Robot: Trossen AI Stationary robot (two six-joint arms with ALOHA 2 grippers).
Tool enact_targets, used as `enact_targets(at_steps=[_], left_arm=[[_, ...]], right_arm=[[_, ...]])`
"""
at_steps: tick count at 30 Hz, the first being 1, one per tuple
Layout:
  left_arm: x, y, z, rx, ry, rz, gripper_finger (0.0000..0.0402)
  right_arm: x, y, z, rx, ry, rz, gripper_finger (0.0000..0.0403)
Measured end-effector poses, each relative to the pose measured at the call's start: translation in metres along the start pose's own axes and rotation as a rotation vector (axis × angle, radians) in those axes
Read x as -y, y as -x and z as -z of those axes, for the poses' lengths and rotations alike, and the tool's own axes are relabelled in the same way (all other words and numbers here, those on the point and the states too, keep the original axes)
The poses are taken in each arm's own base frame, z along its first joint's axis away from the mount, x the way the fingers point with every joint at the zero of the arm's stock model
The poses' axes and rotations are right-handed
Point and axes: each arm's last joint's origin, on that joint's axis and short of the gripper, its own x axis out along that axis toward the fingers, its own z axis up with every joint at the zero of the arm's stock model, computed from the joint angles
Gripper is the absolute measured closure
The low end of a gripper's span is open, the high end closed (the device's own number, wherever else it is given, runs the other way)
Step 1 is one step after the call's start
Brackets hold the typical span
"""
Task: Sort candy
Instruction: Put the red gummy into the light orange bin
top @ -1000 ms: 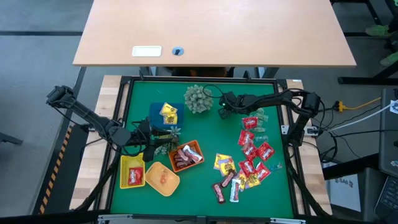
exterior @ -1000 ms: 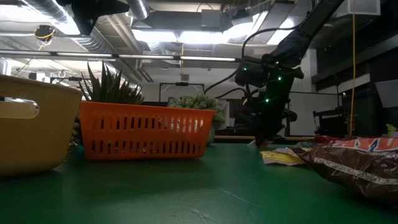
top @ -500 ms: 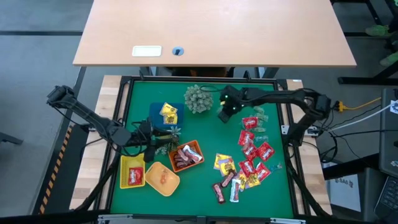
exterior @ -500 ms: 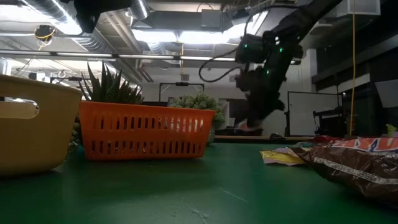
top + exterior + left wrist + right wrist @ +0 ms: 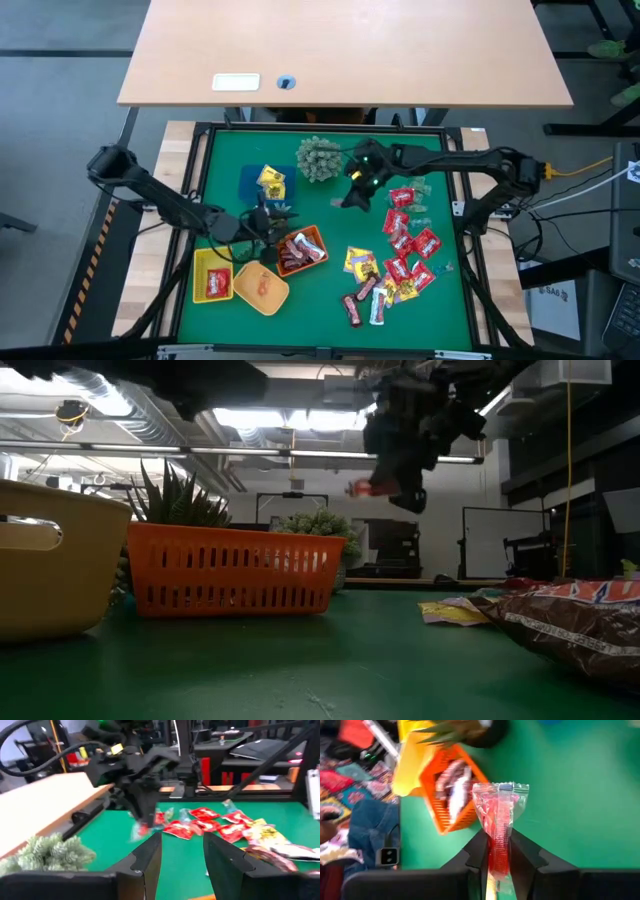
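From above, the right hand (image 5: pixel 352 195) was seen stretched over the green tabletop (image 5: pixel 330 240) near the plant ball (image 5: pixel 319 158); the left hand (image 5: pixel 262 226) was moving unclenched by the orange tray (image 5: pixel 318 237). At table height, the right hand was raised. Its wrist view showed a red candy packet (image 5: pixel 499 827), clear-edged, clamped between the fingers (image 5: pixel 525 855).

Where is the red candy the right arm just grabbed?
The red candy is pinched in the right gripper, lifted off the mat. In the high view it hangs right of the plant ball and left of the red packets.
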Motion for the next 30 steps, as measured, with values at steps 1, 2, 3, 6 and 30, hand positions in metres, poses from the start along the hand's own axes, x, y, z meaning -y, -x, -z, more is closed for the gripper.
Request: enact_targets(at_steps=[1,2,3,6,30], left_arm=[[0.000,-0.004,0.002,0.004,-0.011,-0.010,0.0271],[0.000,-0.008,0.004,0.009,-0.017,-0.019,0.0271],[0.000,-0.011,0.006,0.014,-0.021,-0.028,0.0271],[-0.001,-0.019,0.011,0.018,-0.041,-0.041,0.0271],[-0.008,-0.037,0.015,0.084,-0.068,0.065,0.0271]], right_arm=[[-0.005,-0.003,0.000,0.006,0.022,-0.014,0.0343],[-0.009,-0.006,0.000,0.011,0.041,-0.026,0.0343],[-0.013,-0.008,0.000,0.014,0.059,-0.037,0.0343],[-0.027,-0.016,0.000,0.033,0.118,-0.076,0.0343],[-0.068,-0.032,-0.005,0.199,0.311,-0.134,0.0343]])
